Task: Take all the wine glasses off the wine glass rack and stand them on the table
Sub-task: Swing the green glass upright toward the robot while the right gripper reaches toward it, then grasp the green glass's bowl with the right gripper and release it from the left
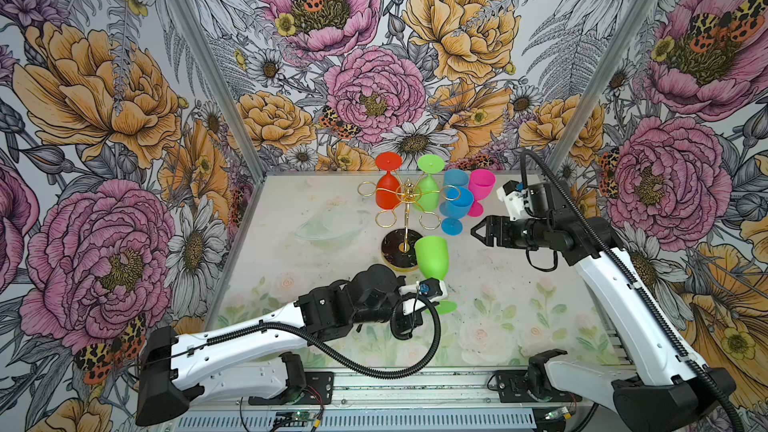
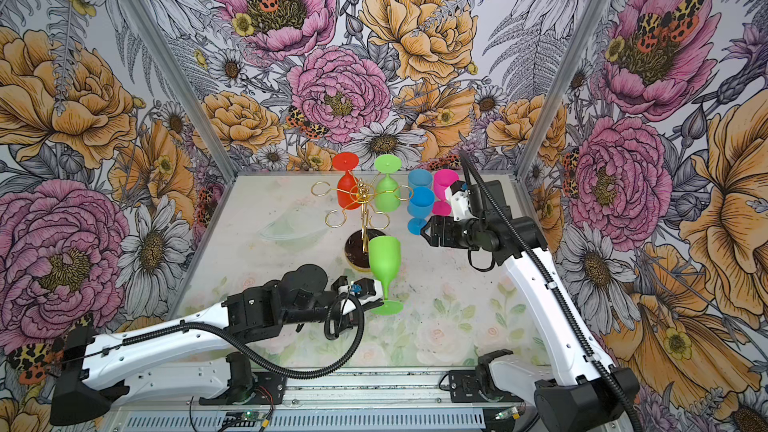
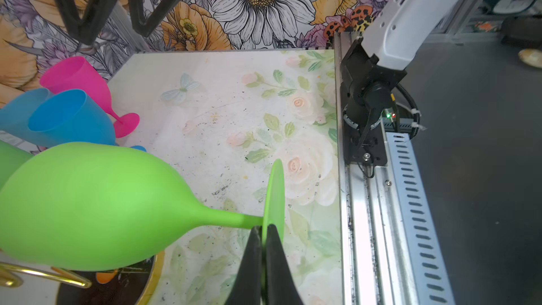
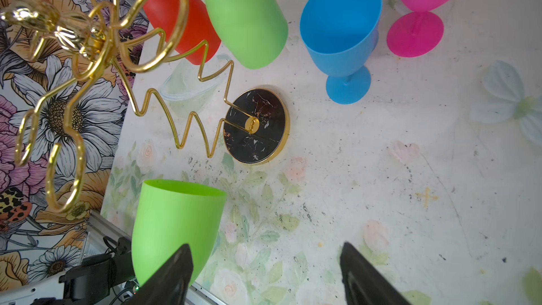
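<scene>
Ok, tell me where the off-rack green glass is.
In both top views the green wine glass is mid-table, by the black base of the wine glass rack, its foot pinched in the left gripper.

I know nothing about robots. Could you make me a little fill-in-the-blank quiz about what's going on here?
1. The left tool is shut on the foot of a ____ wine glass.
2. On the wine glass rack, ____ glasses hang upside down.
3. The right tool is open and holds ____.
4. Next to the two blue glasses on the table stands a ____ one.

Missing words: green; two; nothing; pink.
</scene>
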